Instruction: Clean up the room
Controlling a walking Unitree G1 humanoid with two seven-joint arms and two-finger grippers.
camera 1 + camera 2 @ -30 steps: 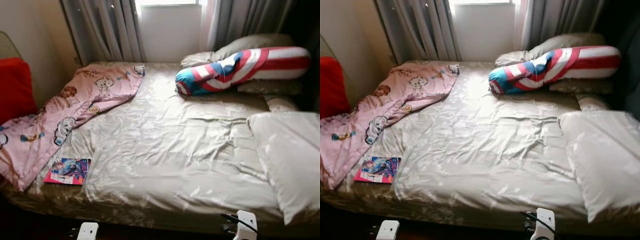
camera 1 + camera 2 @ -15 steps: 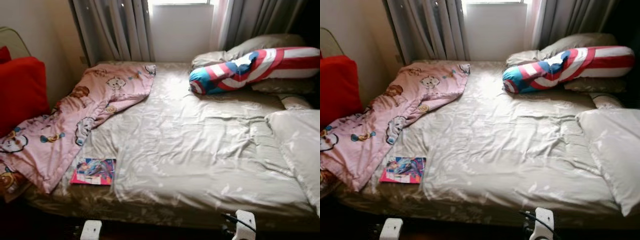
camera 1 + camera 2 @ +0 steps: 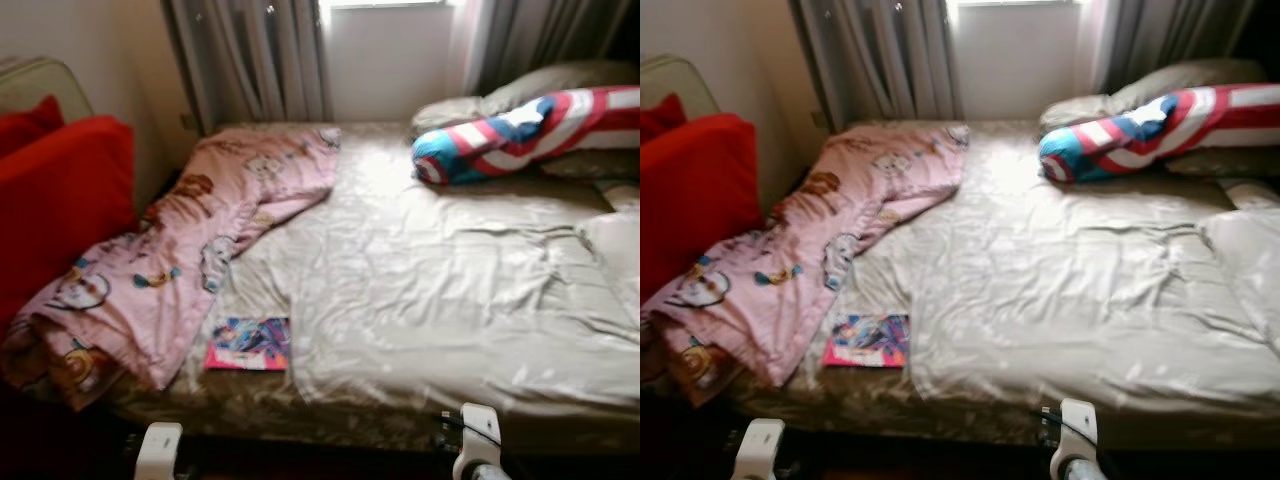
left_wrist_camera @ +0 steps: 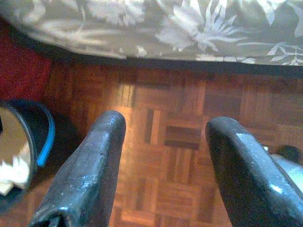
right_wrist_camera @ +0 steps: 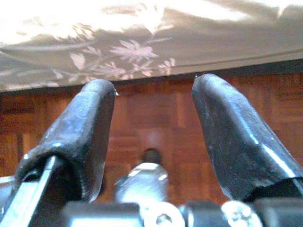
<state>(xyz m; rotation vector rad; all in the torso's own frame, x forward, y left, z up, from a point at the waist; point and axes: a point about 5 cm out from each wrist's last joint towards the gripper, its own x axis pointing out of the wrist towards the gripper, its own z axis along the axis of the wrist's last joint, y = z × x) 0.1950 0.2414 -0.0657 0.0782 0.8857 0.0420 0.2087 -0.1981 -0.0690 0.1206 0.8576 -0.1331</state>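
A bed [image 3: 430, 290] with a beige floral cover stands before me. A pink cartoon-print blanket [image 3: 190, 250] lies crumpled along its left side and hangs over the front corner. A colourful magazine [image 3: 248, 343] lies flat near the front edge, beside the blanket. A red, white and blue bolster [image 3: 520, 135] rests at the far right by beige pillows [image 3: 520, 95]. My left gripper [image 4: 163, 127] hangs open above the parquet floor [image 4: 180, 156] at the bed's edge. My right gripper [image 5: 154, 90] also hangs open over the floor below the bed cover, holding nothing.
A red cushion [image 3: 55, 200] stands against the wall on the left. Grey curtains [image 3: 250, 60] and a bright window are behind the bed. Another beige pillow [image 3: 620, 250] lies at the right edge. A dark round bin with a blue rim [image 4: 28, 146] sits on the floor beside the left gripper.
The camera has turned left: the whole scene has shifted right, more of the red cushion shows and the right pillow is mostly out of frame. Nothing on the bed has moved.
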